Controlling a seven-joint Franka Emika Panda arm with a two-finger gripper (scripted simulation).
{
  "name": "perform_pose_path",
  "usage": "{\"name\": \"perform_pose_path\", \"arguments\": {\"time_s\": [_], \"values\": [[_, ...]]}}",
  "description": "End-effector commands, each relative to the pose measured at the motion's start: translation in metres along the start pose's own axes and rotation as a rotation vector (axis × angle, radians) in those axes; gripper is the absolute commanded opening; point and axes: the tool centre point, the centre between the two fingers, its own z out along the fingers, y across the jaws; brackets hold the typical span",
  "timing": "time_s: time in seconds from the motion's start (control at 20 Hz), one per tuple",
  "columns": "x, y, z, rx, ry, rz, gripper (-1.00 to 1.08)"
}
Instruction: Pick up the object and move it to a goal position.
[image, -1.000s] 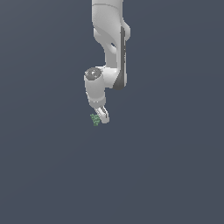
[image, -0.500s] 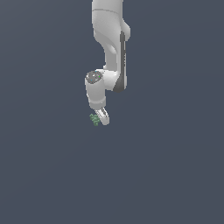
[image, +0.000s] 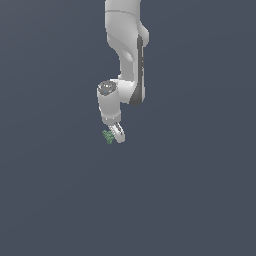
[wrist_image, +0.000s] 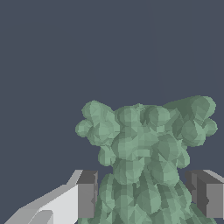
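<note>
My arm's gripper (image: 114, 136) has its fingers (wrist_image: 86, 194) pinching the lump (wrist_image: 146, 159) between them (a bumpy, muted-green thing, bulging past the tips), held just under the white arm (image: 125, 60) against a plain dark grey-blue backdrop.

Bumpy, matt muted-green lump (wrist_image: 144, 162): rough faceted surface. White smooth-looking gripper (wrist_image: 144, 197), dark grey matt finger pads (wrist_image: 86, 194).
</note>
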Motion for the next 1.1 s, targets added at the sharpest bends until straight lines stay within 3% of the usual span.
{"name": "perform_pose_path", "arguments": {"time_s": [0.0, 0.5, 1.05], "values": [[-0.001, 0.0, -0.003, 0.0, 0.0, 0.0, -1.0], [-0.016, -0.004, -0.042, 0.0, -0.001, 0.001, -1.0], [-0.049, -0.013, -0.134, -0.002, 0.002, 0.003, -1.0]]}}
